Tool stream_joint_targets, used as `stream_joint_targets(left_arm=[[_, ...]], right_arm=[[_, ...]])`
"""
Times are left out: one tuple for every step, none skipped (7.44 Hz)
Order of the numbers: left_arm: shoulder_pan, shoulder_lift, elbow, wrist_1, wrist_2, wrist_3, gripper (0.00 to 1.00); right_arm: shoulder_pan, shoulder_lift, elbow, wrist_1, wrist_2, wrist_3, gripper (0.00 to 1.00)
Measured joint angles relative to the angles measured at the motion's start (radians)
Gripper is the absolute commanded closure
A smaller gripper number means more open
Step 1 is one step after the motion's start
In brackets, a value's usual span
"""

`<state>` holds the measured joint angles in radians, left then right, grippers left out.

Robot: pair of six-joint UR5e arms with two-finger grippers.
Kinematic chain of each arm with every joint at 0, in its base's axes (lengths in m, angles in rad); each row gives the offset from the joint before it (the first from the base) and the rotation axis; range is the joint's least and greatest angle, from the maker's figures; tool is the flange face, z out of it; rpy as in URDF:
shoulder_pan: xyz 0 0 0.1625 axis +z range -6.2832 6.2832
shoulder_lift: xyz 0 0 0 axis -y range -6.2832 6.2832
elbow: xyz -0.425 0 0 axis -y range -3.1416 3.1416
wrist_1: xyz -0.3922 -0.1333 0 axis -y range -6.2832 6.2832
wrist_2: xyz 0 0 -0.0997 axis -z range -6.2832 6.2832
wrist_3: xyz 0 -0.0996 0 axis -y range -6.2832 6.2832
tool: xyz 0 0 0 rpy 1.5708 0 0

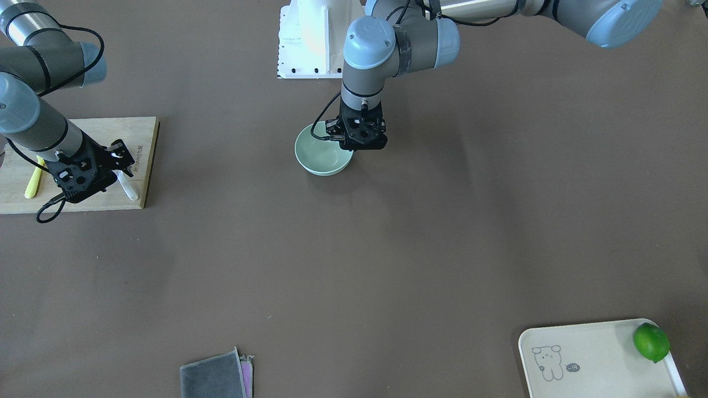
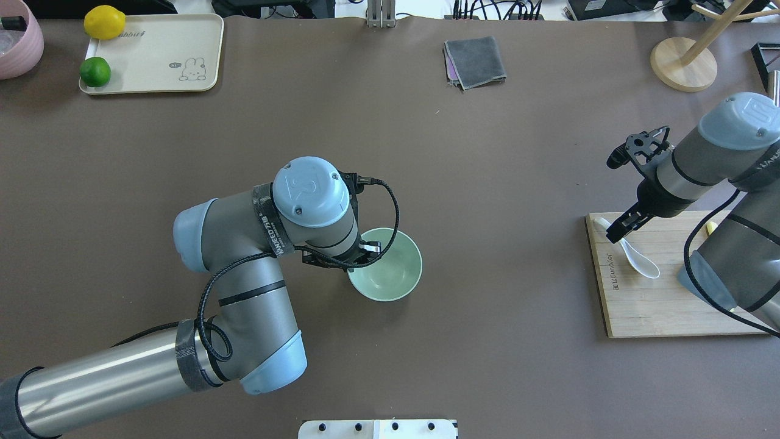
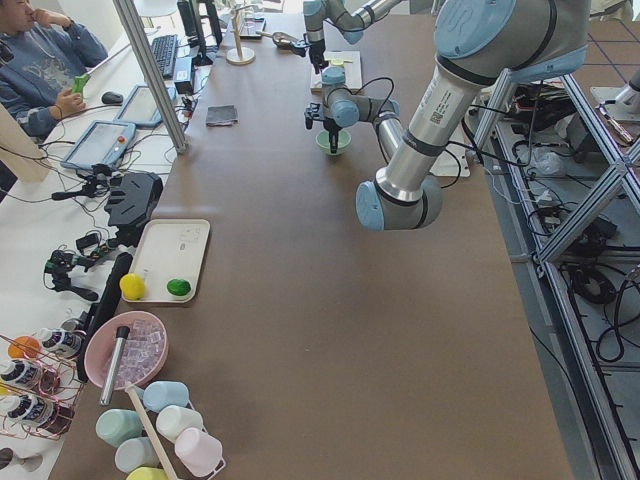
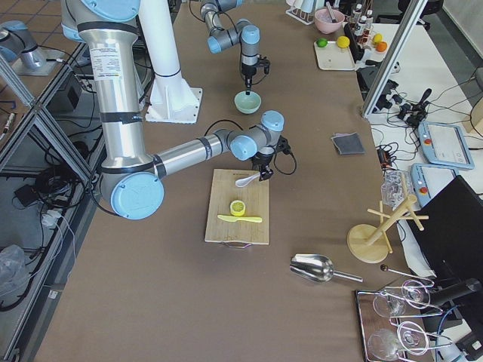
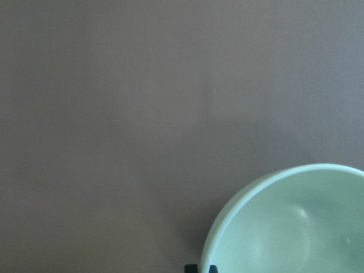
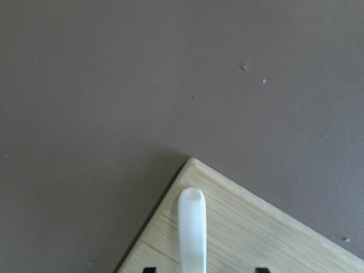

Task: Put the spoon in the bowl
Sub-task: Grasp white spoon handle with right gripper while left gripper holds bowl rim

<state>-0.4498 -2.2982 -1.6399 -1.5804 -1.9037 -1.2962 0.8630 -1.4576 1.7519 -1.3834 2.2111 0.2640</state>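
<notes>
The white spoon [image 2: 635, 256] lies on a wooden cutting board [image 2: 658, 305], also in the front view [image 1: 128, 189]. Its handle [image 6: 191, 227] points toward the board's corner. My right gripper [image 6: 205, 270] is open, low over the spoon, with a fingertip on each side of the handle; it also shows in the overhead view [image 2: 616, 230]. The mint-green bowl [image 2: 390, 268] stands empty mid-table, also in the front view [image 1: 321, 157]. My left gripper [image 5: 200, 268] is shut on the bowl's rim on the robot's left side, seen in the overhead view [image 2: 364, 250].
A yellow knife [image 1: 33, 179] lies on the board behind the right gripper. A cream tray [image 2: 152, 55] holds a lime [image 2: 95, 71] and a lemon [image 2: 104, 22]. A grey cloth [image 2: 475, 61] lies at the far edge. A wooden stand [image 2: 682, 64] is far right.
</notes>
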Motion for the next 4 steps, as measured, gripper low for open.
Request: stream_joint_targets(left_arm=[[0.0,-0.001,0.001,-0.001,0.0,0.0,1.0],[0.0,-0.001,0.002,-0.002,0.0,0.0,1.0],[0.0,-0.001,0.003,-0.002,0.0,0.0,1.0],[0.0,0.0,0.003,-0.003,0.0,0.0,1.0]], right_arm=[[-0.005,-0.001,-0.003,0.0,0.0,-0.001,0.36],[-0.01,-0.001,-0.006,0.001,-0.001,-0.002,0.41],[-0.014,0.0,-0.008,0.001,-0.001,-0.002,0.56],[-0.016,0.0,-0.008,0.001,0.0,-0.003,0.71]])
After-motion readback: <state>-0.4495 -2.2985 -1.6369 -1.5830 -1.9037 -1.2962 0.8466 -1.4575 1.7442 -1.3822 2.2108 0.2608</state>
